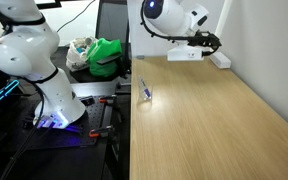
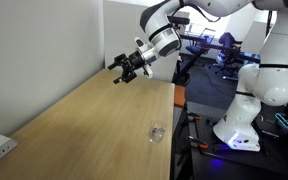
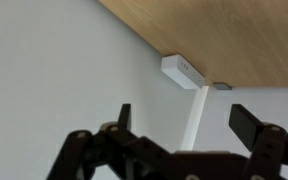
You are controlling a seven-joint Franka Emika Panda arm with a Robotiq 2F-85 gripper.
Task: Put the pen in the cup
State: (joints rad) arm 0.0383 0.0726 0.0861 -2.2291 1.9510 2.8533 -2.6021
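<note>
The small clear cup (image 1: 148,96) stands near the table's edge; it also shows in an exterior view (image 2: 157,133). The blue-purple pen (image 1: 144,89) shows as a slanted stroke at the cup, seemingly leaning in it; I cannot tell for sure, and I cannot make it out from the opposite side. My gripper (image 1: 215,42) hangs above the far end of the table by the wall, well away from the cup, as both exterior views show (image 2: 122,72). In the wrist view the gripper (image 3: 189,115) is open and empty, facing the white wall.
The wooden table (image 1: 214,130) runs along a white wall. A white power strip (image 1: 189,55) lies by the wall, also in the wrist view (image 3: 184,72). A green bag (image 1: 106,55) and my own white robot arm (image 1: 34,55) stand beside the table.
</note>
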